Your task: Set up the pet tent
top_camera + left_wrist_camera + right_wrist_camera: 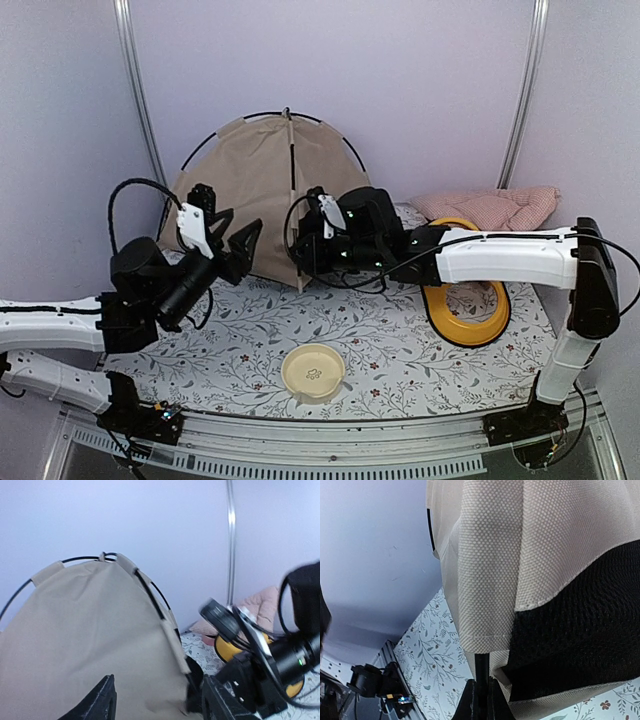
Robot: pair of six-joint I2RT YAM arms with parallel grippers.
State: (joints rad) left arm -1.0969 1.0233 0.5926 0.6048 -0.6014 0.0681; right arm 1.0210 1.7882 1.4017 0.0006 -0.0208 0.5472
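The right end effector [481, 702] is closed on the front pole [481, 667] of the pet tent [250, 170]; the left end effector [232, 230] is open just beside the fabric. The dome already stands at the back of the table [400, 350], so I think mostly releasing is left

left hand [226, 218]: fingers spread, arm reaching forward | right hand [480, 700]: pinched closed, arm stretched across leftward

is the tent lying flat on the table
No, the tent is up as a dome, its black poles arched over the top.
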